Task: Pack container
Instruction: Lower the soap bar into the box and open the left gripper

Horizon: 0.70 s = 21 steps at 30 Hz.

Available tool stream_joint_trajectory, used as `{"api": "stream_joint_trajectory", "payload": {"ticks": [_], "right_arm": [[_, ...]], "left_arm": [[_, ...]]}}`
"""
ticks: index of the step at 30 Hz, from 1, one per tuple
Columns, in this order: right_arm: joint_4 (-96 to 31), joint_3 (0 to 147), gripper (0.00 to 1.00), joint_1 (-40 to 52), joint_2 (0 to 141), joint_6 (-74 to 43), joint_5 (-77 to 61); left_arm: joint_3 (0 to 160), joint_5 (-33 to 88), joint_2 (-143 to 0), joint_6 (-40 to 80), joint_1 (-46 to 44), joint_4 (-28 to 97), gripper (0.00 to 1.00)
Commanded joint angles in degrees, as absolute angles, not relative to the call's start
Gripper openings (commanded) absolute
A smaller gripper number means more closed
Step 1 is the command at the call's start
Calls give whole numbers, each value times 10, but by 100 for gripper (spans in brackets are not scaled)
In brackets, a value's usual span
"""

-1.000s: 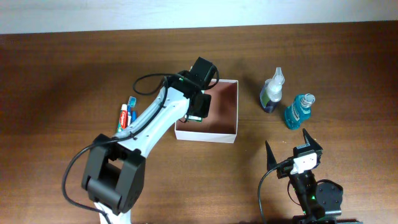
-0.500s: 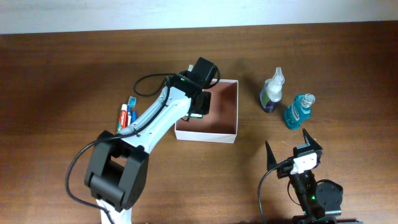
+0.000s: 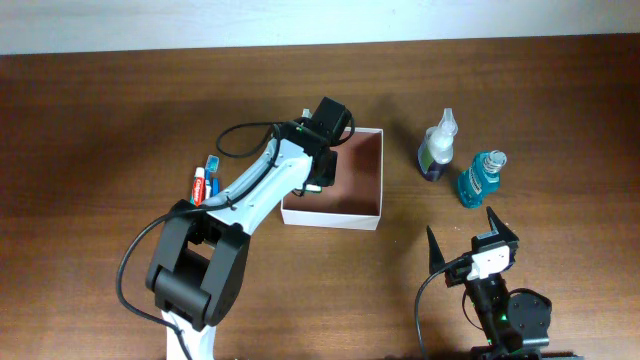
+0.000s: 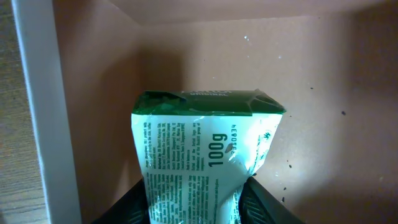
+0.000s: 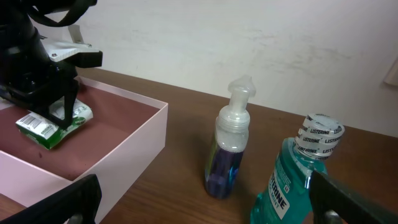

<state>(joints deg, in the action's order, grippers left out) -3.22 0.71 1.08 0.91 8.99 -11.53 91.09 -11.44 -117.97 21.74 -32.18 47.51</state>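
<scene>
The container (image 3: 370, 212) is a square white box with a pinkish-brown inside, at the table's middle; its inside also shows in the left wrist view (image 4: 311, 93) and its wall in the right wrist view (image 5: 134, 149). My left gripper (image 3: 314, 187) is over the box's left part, shut on a green and white packet (image 4: 199, 155) that hangs just above the floor (image 5: 53, 121). My right gripper (image 3: 468, 238) is open and empty near the table's front, facing two bottles: a purple foam pump bottle (image 3: 437, 148) and a teal mouthwash bottle (image 3: 481, 178).
A toothpaste tube (image 3: 198, 187) and a blue-capped item (image 3: 212, 175) lie left of the box. The two bottles stand right of the box, seen close in the right wrist view (image 5: 230, 149) (image 5: 298, 180).
The left arm has shifted slightly, its base link turning; the gripper stays over the box with the packet. The right arm has not moved.
</scene>
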Motion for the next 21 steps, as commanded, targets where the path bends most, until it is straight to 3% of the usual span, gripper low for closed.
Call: {"api": "stream_joint_trajectory", "payload": {"ticks": [1,21], "right_arm": [[-33,3,99,6,5,88,-114],[-33,3,98,6,5,88,-114]], "left_arm": [[921,-129,-1183,225,-321,474,42],[917,-129,-1201,225,-321,474,44]]}}
